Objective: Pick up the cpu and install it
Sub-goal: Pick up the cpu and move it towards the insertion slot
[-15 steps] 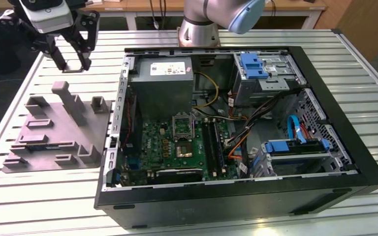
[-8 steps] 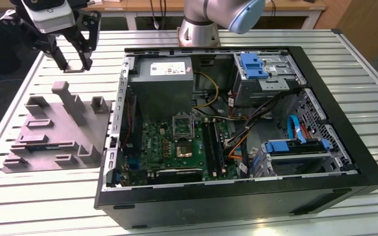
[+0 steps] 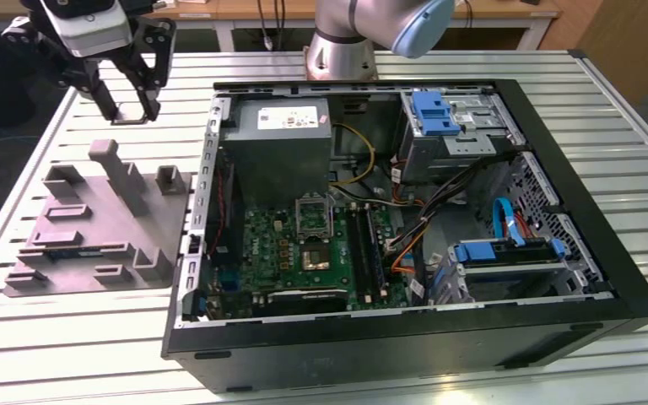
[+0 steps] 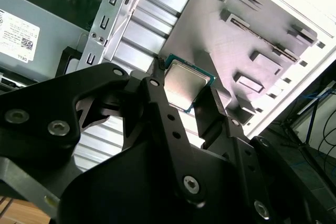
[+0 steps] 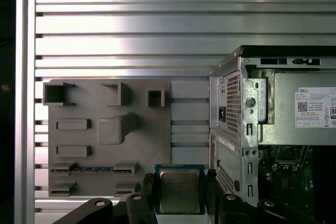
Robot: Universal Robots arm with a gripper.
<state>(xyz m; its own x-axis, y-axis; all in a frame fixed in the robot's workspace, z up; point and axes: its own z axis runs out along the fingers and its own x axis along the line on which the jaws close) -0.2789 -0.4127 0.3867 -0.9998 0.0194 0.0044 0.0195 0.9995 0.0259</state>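
So the black two-finger gripper (image 3: 129, 112) hangs over the silver slatted table (image 3: 65, 354) at the exterior view's far left, just beyond the grey moulded plastic holder with upright posts (image 3: 88, 245). Its jaws are clamped on the small square cpu with the silvery metal top (image 5: 179, 190), pinching two opposite edges in both wrist views. The open black computer case (image 3: 594, 325) sits to the right of the holder. Its left wall stands between the gripper and the green circuit board (image 3: 284, 253). The grey power supply (image 3: 279, 148) carries a white label (image 3: 293, 118) with black print and a square code.
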